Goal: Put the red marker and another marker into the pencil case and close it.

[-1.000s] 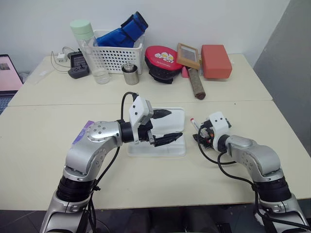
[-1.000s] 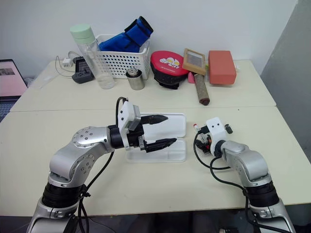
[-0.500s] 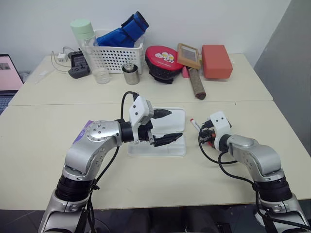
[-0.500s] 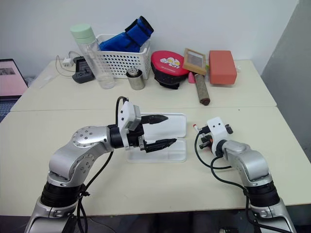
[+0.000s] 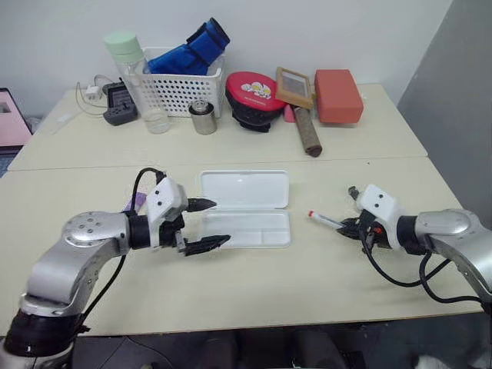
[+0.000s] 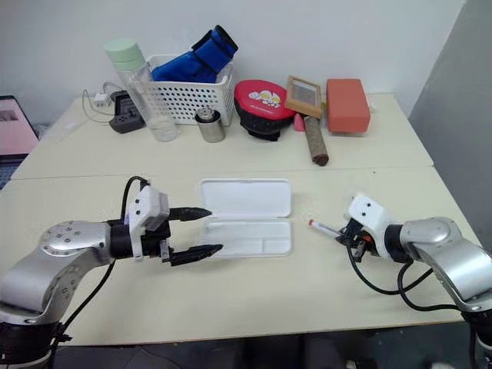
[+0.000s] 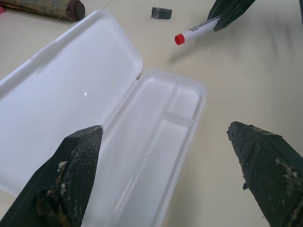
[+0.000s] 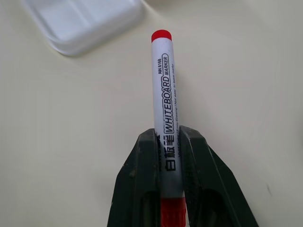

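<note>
While the right hand is squeezing the red marker tight between its two fingers, the marker is pointing left toward the pencil case, with its red end sticking out over the desk. The marker is not touching the case. Nothing is lying between them on the bare desk.

The pencil case is lying open in the middle of the desk, its lid flat on the far side and its tray on the near side, with nothing inside it. The left hand is hanging just left of the case with its fingers wide apart, holding nothing. A bit of purple is peeking out behind the left arm, but I cannot tell what it is.

Far back on the desk, well away from the case, a white basket with a blue thing inside, a clear bottle, a small metal cup, a red round pouch and a red box are sitting in a row. A small dark cap is lying near the right hand.
</note>
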`<action>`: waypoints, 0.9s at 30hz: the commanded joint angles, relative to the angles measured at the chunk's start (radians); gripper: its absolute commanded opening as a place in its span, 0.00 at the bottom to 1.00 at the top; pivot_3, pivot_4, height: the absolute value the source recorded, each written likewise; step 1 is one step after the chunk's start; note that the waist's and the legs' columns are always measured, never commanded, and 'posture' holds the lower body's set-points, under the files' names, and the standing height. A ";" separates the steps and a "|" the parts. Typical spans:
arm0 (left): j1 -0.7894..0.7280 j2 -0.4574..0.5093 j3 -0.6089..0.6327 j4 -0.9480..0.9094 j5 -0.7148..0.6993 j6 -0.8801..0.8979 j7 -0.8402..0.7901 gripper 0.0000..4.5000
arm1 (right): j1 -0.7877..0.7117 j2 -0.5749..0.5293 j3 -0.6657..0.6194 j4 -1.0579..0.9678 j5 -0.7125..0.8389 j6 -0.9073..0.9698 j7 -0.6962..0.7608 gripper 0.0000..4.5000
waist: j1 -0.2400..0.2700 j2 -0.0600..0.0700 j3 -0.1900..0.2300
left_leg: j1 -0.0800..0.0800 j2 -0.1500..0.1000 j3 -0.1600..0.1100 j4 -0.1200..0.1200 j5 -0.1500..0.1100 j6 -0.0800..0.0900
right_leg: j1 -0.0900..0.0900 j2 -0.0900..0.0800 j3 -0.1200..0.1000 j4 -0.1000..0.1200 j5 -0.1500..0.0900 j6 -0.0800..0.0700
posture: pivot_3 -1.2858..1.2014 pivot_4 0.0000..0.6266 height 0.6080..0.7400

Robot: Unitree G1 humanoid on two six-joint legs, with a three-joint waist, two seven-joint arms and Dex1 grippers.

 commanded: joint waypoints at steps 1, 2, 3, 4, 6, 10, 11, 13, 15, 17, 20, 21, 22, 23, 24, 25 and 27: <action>0.031 0.060 0.102 -0.020 -0.041 -0.021 -0.052 1.00 | -0.109 0.062 0.071 0.038 -0.042 -0.149 0.085 0.06 | 0.003 0.000 0.000 | 0.000 0.000 0.000 0.000 0.000 0.000 | 0.000 0.000 0.000 0.000 0.000 0.000 | 0.52 0.24 1.00; 0.042 0.076 0.121 -0.015 -0.043 -0.023 -0.063 1.00 | -0.164 0.099 0.123 0.079 -0.076 -0.175 0.099 0.06 | 0.001 0.000 0.000 | 0.000 0.000 0.000 0.000 0.000 0.000 | 0.000 0.000 0.000 0.000 0.000 0.000 | 0.52 0.24 1.00; 0.048 0.087 0.132 -0.011 -0.045 -0.025 -0.070 1.00 | -0.203 0.126 0.161 0.114 -0.103 -0.199 0.113 0.06 | 0.001 0.000 0.000 | 0.000 0.000 0.000 0.000 0.000 0.000 | 0.000 0.000 0.000 0.000 0.000 0.000 | 0.52 0.24 1.00; 0.054 0.096 0.146 -0.013 -0.055 -0.021 -0.075 1.00 | -0.243 0.161 0.192 0.148 -0.123 -0.213 0.120 0.06 | 0.003 0.000 0.001 | 0.000 0.000 0.000 0.000 0.000 0.000 | 0.000 0.000 0.001 0.000 0.000 0.000 | 0.52 0.24 1.00; 0.053 0.102 0.159 -0.023 -0.076 -0.008 -0.074 1.00 | -0.293 0.208 0.225 0.206 -0.152 -0.238 0.130 0.06 | 0.003 0.000 0.001 | 0.000 -0.001 -0.001 0.000 0.000 0.000 | 0.000 -0.001 0.000 0.000 0.000 0.000 | 0.52 0.24 1.00; 0.056 0.101 0.171 -0.051 -0.097 0.014 -0.044 1.00 | -0.382 0.310 0.310 0.362 -0.238 -0.320 0.156 0.06 | 0.007 0.000 0.000 | -0.003 -0.002 -0.002 0.000 0.000 0.000 | -0.003 -0.002 0.000 0.000 0.000 -0.001 | 0.52 0.24 1.00; 0.058 0.100 0.170 -0.056 -0.101 0.017 -0.036 1.00 | -0.389 0.323 0.319 0.382 -0.250 -0.335 0.164 0.06 | 0.009 0.000 0.000 | -0.004 -0.002 -0.002 0.000 0.000 -0.001 | -0.003 -0.002 0.000 0.000 0.000 -0.001 | 0.52 0.24 1.00; 0.073 0.097 0.175 -0.078 -0.111 0.029 -0.021 1.00 | -0.406 0.359 0.335 0.413 -0.263 -0.351 0.179 0.06 | 0.008 0.000 0.000 | -0.004 -0.003 -0.003 0.000 0.000 -0.001 | -0.003 -0.003 -0.001 -0.001 0.000 -0.001 | 0.52 0.24 1.00; 0.087 0.096 0.181 -0.097 -0.119 0.039 -0.011 1.00 | -0.422 0.392 0.338 0.442 -0.271 -0.352 0.190 0.06 | 0.006 0.000 0.000 | -0.004 -0.003 -0.002 0.000 0.000 -0.001 | -0.003 -0.004 0.000 0.000 0.000 -0.001 | 0.52 0.24 1.00; 0.091 0.097 0.184 -0.107 -0.126 0.048 0.000 1.00 | -0.433 0.416 0.342 0.464 -0.285 -0.363 0.200 0.06 | 0.006 0.000 0.000 | -0.004 -0.003 -0.003 0.000 0.000 -0.001 | -0.003 -0.004 0.000 0.000 0.000 -0.001 | 0.52 0.24 1.00; 0.091 0.100 0.186 -0.116 -0.137 0.057 0.015 1.00 | -0.448 0.457 0.349 0.497 -0.302 -0.380 0.204 0.06 | 0.006 0.000 0.000 | -0.003 -0.003 -0.003 0.000 0.000 -0.001 | -0.003 -0.003 0.000 0.001 0.001 -0.001 | 0.52 0.24 1.00; 0.090 0.102 0.185 -0.118 -0.140 0.059 0.019 1.00 | -0.456 0.474 0.351 0.515 -0.307 -0.386 0.203 0.06 | 0.006 0.000 0.000 | -0.003 -0.003 -0.003 0.000 0.000 -0.001 | -0.003 -0.003 0.000 0.001 0.001 -0.001 | 0.52 0.24 1.00; 0.089 0.103 0.183 -0.120 -0.142 0.061 0.023 1.00 | -0.460 0.486 0.350 0.528 -0.311 -0.390 0.203 0.06 | 0.005 0.000 0.000 | -0.003 -0.003 -0.003 0.000 0.000 -0.001 | -0.003 -0.003 0.000 0.001 0.001 -0.001 | 0.52 0.24 1.00; 0.088 0.103 0.183 -0.121 -0.146 0.064 0.026 1.00 | -0.465 0.496 0.352 0.540 -0.319 -0.397 0.208 0.06 | 0.005 0.000 0.000 | -0.003 -0.003 -0.003 0.000 0.000 -0.001 | -0.003 -0.003 0.000 0.001 0.001 -0.001 | 0.52 0.24 1.00; 0.087 0.103 0.181 -0.122 -0.147 0.065 0.027 1.00 | -0.472 0.508 0.351 0.554 -0.325 -0.403 0.210 0.06 | 0.005 0.000 0.000 | -0.003 -0.003 -0.003 0.000 0.000 -0.001 | -0.003 -0.003 0.000 0.001 0.001 -0.001 | 0.52 0.24 1.00; 0.086 0.104 0.180 -0.122 -0.148 0.066 0.029 1.00 | -0.476 0.516 0.350 0.564 -0.329 -0.407 0.212 0.06 | 0.004 0.000 0.000 | -0.003 -0.003 -0.003 0.000 0.000 -0.001 | -0.003 -0.003 0.000 0.001 0.001 -0.001 | 0.52 0.24 1.00; 0.083 0.104 0.178 -0.124 -0.152 0.069 0.032 1.00 | -0.487 0.529 0.350 0.594 -0.337 -0.423 0.222 0.06 | 0.005 0.000 0.000 | -0.003 -0.003 -0.002 0.000 0.000 -0.001 | -0.003 -0.003 0.000 0.001 0.001 -0.001 | 0.52 0.24 1.00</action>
